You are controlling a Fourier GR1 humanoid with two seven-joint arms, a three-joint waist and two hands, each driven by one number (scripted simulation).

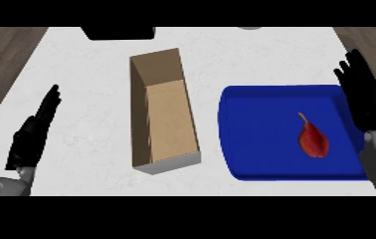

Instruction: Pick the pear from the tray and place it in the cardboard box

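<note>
Right of cardboard box (pixel 165 114): pear (pixel 314 140) lying on blue tray (pixel 257 133).
No writing; left hand (pixel 31 131), right hand (pixel 358 91) spread, holding nothing.

A kitchen, by the look of it — a white marbled worktop (pixel 88 148) with wood-grain flooring (pixel 15 49) at its far corners.

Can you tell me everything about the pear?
The pear is dark red with a thin brownish stem pointing up and away from the robot. It lies on its side on the right part of the blue tray, whole and smooth-looking. Only the tray touches it; no hand holds it.
</note>
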